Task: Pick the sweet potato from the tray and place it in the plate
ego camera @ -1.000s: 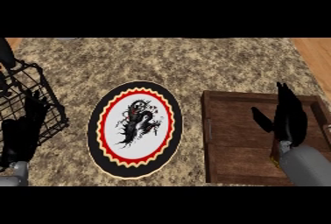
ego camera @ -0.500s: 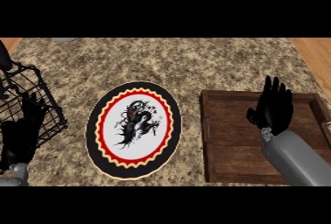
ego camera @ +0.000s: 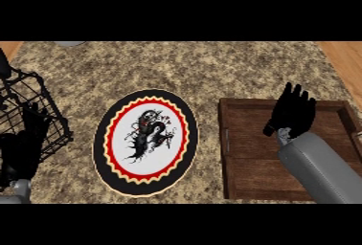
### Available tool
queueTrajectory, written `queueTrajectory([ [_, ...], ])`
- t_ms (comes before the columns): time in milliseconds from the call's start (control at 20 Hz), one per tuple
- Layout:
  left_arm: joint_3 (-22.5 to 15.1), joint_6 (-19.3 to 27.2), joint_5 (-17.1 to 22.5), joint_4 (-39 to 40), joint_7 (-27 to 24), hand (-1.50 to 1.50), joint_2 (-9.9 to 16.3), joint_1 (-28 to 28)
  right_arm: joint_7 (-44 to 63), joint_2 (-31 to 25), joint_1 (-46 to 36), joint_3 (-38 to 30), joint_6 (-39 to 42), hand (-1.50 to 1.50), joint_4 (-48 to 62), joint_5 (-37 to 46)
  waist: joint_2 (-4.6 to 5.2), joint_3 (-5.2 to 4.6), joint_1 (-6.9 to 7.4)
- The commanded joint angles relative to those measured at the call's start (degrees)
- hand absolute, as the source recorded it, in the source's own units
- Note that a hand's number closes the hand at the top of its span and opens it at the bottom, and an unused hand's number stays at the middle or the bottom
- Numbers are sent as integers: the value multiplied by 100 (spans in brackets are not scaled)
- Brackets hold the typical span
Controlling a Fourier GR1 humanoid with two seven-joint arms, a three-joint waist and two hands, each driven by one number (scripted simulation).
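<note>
1. Two hands in view. Right hand (ego camera: 291, 112) is over the wooden tray (ego camera: 244, 158), fingers straight and spread, holding nothing; its grey forearm (ego camera: 322, 170) runs across the tray's right half to the view's lower right.
2. Tray sits just right of the plate (ego camera: 146, 142), a narrow strip of counter (ego camera: 205, 72) between them. Tray's raised rim shows along its left, top and right sides; bare wood floor shows left of the hand.
3. Sweet potato: cannot see it anywhere; the visible part of the tray is bare, the rest is hidden under the hand and forearm.
4. Plate is round, black rim, red-yellow zigzag ring, dark dragon figure on white centre; nothing on it.
5. Open speckled counter lies above the plate and tray, up to the far edge.
6. Left of the plate: black wire basket (ego camera: 28, 115); left hand (ego camera: 25, 143) rests beside it at the view's left edge, fingers up and relaxed.
7. Versus 0.5 s ago: right hand sits about the same over the tray, fingers slightly wider spread; plate, tray, basket and left hand unchanged.
</note>
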Motion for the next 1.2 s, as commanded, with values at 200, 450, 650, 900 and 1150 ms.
queueTrajectory([
  [200, -357, -309, 55, -169, -194, 0, -317, -541, 1420, 159, 44, -299, 1292, -150, -429, -169, 24, 22, -84],
  [450, -283, -488, 126, -195, -116, 0, -177, -595, 1316, 129, 423, -534, 1449, -150, -170, -213, 60, 29, -40],
  [650, -405, -349, -52, -231, -136, 0, -289, -500, 1215, 68, 683, -749, 1530, -150, -96, -227, 68, 36, -1],
  [900, -381, -402, -16, -16, -180, 0, -397, -696, 1004, -8, 902, -1020, 1618, -150, -325, -242, 83, 34, -11],
  [1150, -292, -359, -82, -101, -3, 0, -288, -927, 1063, 134, 1205, -1160, 1577, -150, -452, -79, 86, 38, 1],
])
